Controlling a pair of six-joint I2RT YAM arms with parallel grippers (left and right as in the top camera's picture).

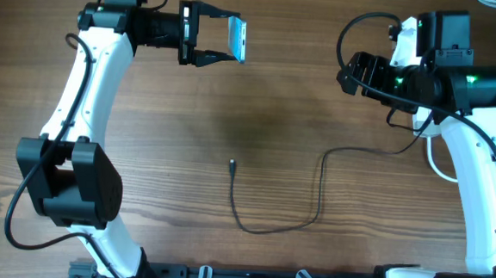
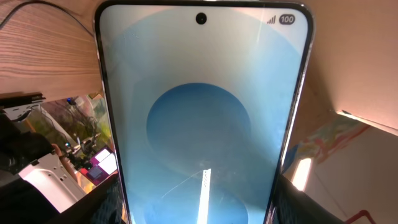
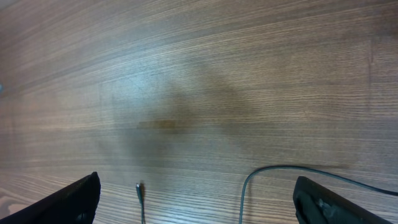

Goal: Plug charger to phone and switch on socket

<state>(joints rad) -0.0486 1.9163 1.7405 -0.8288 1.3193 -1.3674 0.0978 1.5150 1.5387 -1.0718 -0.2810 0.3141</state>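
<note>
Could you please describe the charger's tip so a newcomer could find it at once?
Look at the middle of the wooden table. The thin black charger curls there in a U from the right; its left end rises to a small dark tip, the only loose end.

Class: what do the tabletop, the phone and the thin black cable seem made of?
Brown tabletop: matt wood or wood-look laminate, lined grain. Teal-screened phone: glossy glass front, bright reflections; silvery, probably metal edge. Thin black cable: likely rubbery plastic, loose curves.
</note>
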